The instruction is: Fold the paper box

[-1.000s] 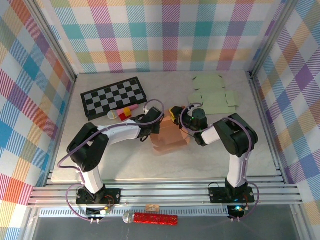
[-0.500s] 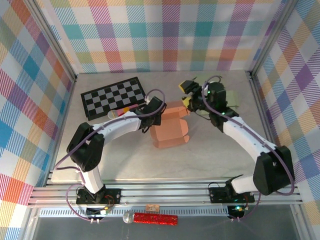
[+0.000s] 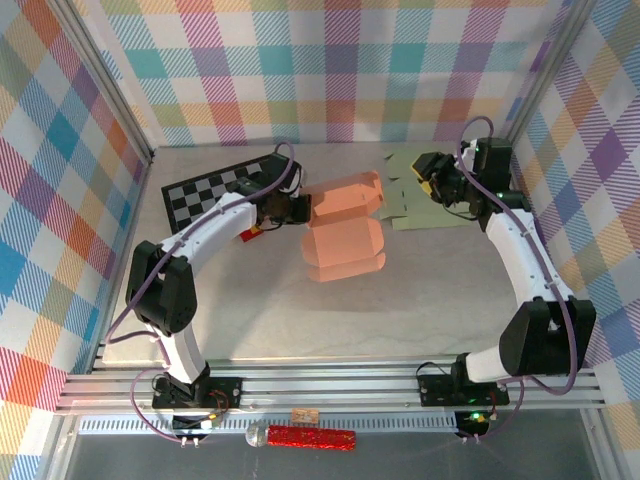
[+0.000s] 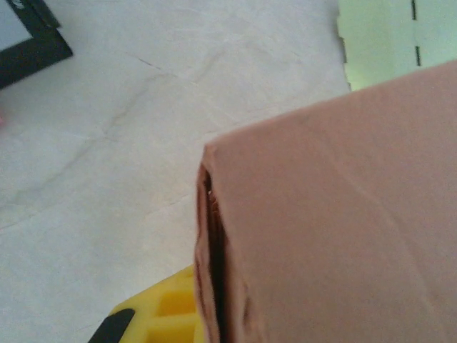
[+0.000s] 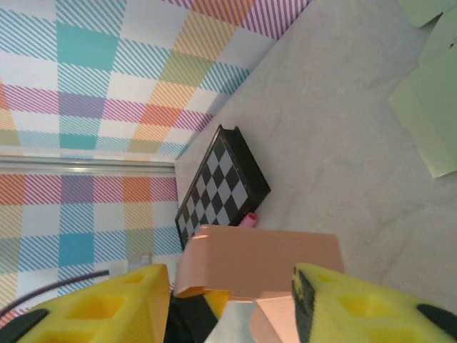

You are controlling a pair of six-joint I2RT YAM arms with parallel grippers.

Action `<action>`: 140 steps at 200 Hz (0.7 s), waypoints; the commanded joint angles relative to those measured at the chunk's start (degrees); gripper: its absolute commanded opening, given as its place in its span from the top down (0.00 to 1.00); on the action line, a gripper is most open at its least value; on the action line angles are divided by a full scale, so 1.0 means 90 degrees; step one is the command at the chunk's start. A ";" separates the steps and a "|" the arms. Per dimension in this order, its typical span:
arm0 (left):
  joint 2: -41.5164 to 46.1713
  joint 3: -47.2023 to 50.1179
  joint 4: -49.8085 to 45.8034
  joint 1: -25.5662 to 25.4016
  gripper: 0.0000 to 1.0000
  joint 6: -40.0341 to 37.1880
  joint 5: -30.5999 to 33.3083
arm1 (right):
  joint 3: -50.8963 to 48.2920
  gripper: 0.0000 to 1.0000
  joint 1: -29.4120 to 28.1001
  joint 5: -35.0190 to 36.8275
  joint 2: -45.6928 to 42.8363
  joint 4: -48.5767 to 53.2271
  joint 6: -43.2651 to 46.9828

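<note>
**Box raised, right arm swung clear**

Since half a second ago, your right gripper (image 3: 430, 175) has swung off the paper box (image 3: 345, 197) out to 2 o'clock. The left gripper (image 3: 292, 208) has carried the box's upper part toward 12.

On the table (image 3: 300, 330), the checkerboard (image 3: 205, 190) sits at 10 o'clock. The box is just off centre with its lower part hanging in the air, and the green sheets (image 3: 440, 205) lie beneath the right gripper.

The left fingers are clamped on the box's 9 o'clock end. The right fingers (image 5: 107, 304) stand apart, empty.

You look mid-fold, between grips. Next, bring the right gripper back to the box's 3 o'clock side and press a flap home while the left steadies it.
</note>
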State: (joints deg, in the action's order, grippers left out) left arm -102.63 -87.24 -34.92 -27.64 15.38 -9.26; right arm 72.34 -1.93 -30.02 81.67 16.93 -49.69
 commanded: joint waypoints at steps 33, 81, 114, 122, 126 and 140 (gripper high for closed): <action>-0.0516 -0.0560 -0.0864 0.0372 1.00 -0.0440 -0.1597 | -0.0046 0.58 0.0056 -0.1462 0.0325 -0.0160 0.1815; -0.0839 -0.0922 -0.1297 0.0546 1.00 -0.0468 -0.2298 | 0.0039 0.59 0.0068 -0.2289 0.0817 -0.0269 0.2302; -0.1024 -0.1235 -0.1662 0.0685 1.00 -0.0548 -0.2932 | 0.0340 0.56 0.0067 -0.2960 0.1147 -0.0132 0.2705; -0.1048 -0.1309 -0.1778 0.0714 1.00 -0.0588 -0.3024 | 0.0406 0.56 0.0065 -0.3107 0.1188 -0.0093 0.2770; -0.1080 -0.1337 -0.1837 0.0727 1.00 -0.0608 -0.3071 | 0.0432 0.56 0.0067 -0.3133 0.1197 -0.0050 0.2829; -0.1158 -0.1408 -0.1980 0.0789 1.00 -0.0653 -0.3282 | 0.0525 0.57 0.0066 -0.3260 0.1259 0.0096 0.3002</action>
State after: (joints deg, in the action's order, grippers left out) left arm -111.68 -97.51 -47.92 -21.47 11.29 -32.60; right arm 73.54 -1.54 -52.86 92.62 16.56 -27.81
